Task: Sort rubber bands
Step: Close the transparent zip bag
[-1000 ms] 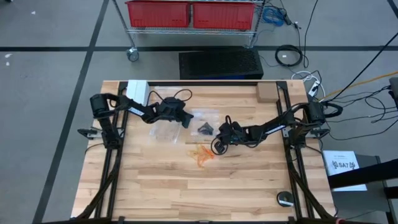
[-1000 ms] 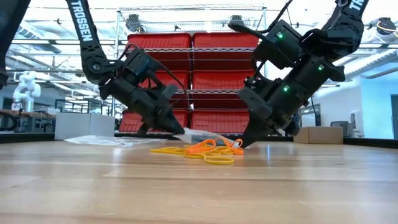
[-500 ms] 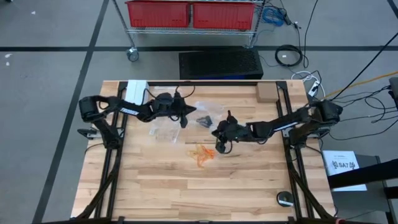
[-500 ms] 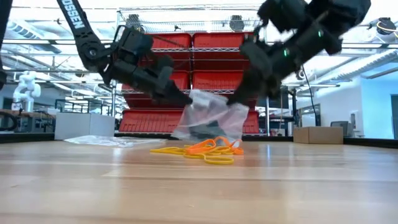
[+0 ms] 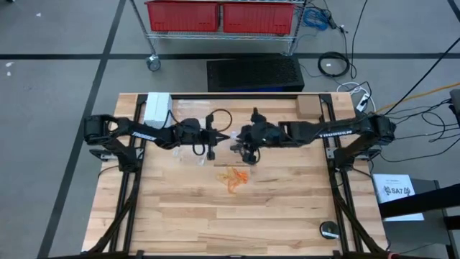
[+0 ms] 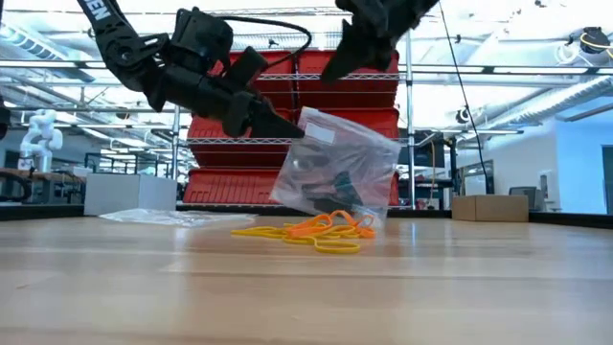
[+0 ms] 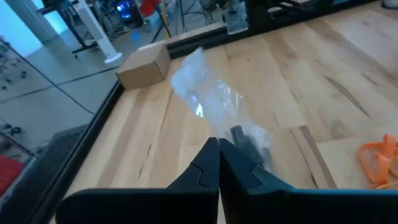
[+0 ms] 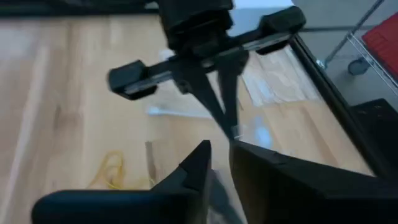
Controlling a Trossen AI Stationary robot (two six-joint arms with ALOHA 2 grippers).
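Note:
A clear plastic bag point(image 6: 337, 163) with black rubber bands point(image 6: 330, 188) in its lower part hangs over the table's middle. My left gripper point(image 6: 295, 132) is shut on its upper corner. My right gripper point(image 6: 328, 75) stands above the bag, a little apart from it, with a narrow gap between its fingers point(image 8: 200, 160). Orange and yellow rubber bands point(image 6: 316, 233) lie in a loose pile on the table nearer the front, also seen from above as the pile point(image 5: 233, 176). A second clear bag point(image 5: 188, 152) lies flat under my left arm. My left gripper pinches the bag's upper corner point(image 6: 305, 123) between its two shut fingers. It comes slanting down from the table's left. The bag hangs tilted below the fingertips, lifted clear of the table, with the black bands sagging in its bottom.
A cardboard box point(image 5: 307, 108) sits at the far right corner and a white box point(image 5: 158, 108) at the far left. A small black round object point(image 5: 330, 230) lies near the front right corner. Bare wood stretches across the front half.
Both grippers rose and lifted the bag off the table. My left gripper moved toward the table's right. My right gripper moved up and toward the far edge, and came off the bag's right corner. The bag now hangs from the left gripper alone.

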